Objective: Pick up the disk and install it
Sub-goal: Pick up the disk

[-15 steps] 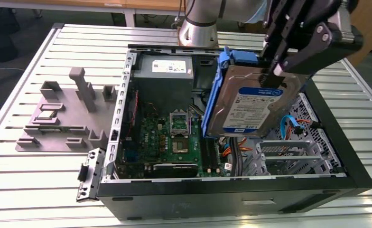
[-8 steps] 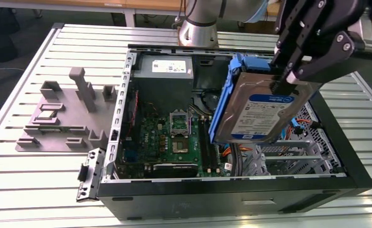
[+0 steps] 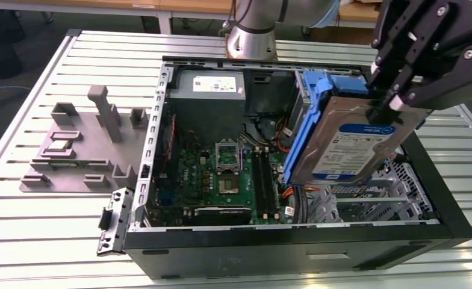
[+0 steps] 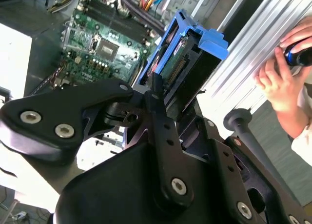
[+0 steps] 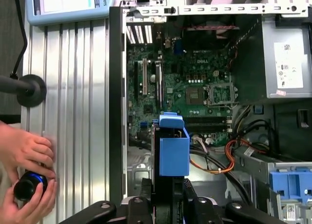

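The disk (image 3: 348, 147), a silver-grey drive with a blue-and-white label in blue carrier rails, hangs tilted on edge over the exterior view's right side of the open computer case (image 3: 300, 232). My gripper (image 3: 385, 111) comes down from above and is shut on the disk's upper end. In the second wrist view, the black fingers (image 4: 157, 94) clamp the disk (image 4: 187, 58) with the motherboard beyond it. The first wrist view looks along the disk's blue carrier end (image 5: 173, 151), which stands above the case floor, between my gripper's (image 5: 168, 187) fingers.
Inside the case lie the motherboard (image 3: 220, 174), a grey power supply (image 3: 212, 87) and a metal drive cage (image 3: 372, 201). Another blue bracket (image 5: 288, 185) sits in the case. A grey fixture (image 3: 83, 150) stands on the slatted table. A person's hands (image 5: 27, 158) hold a small black object beside the case.
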